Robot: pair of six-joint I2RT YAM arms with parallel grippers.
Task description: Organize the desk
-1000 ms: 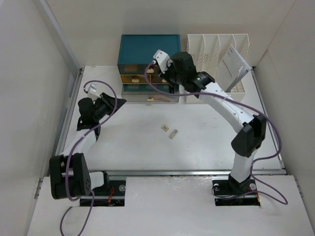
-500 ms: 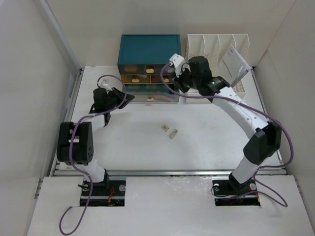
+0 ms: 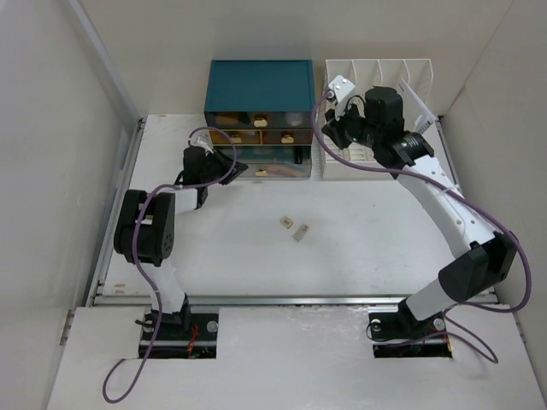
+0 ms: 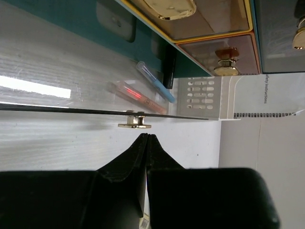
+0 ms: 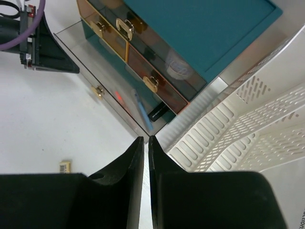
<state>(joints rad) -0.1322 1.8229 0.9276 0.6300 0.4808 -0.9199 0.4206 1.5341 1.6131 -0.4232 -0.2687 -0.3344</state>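
Reaching in from your left, the left arm [image 3: 141, 231] doubles back at its elbow and levels the left gripper [image 4: 146, 139] at the gold knob [image 4: 135, 125] of the clear bottom drawer [image 3: 261, 166], which stands pulled out of the teal drawer box [image 3: 259, 85]. Its fingers are pressed together on nothing, close by the knob. Your right arm [image 3: 444, 201] stretches long and high toward the back, with the right gripper [image 5: 146, 140] pinched to a thin slit, empty, above the seam between box and white file rack [image 3: 376, 73]. The desk [image 3: 367, 248] lies beneath both pincers, white and flat, with two small pieces [image 3: 300, 232] near its middle, a metal rail [image 3: 291, 300] at its near edge and plain pale walls around.
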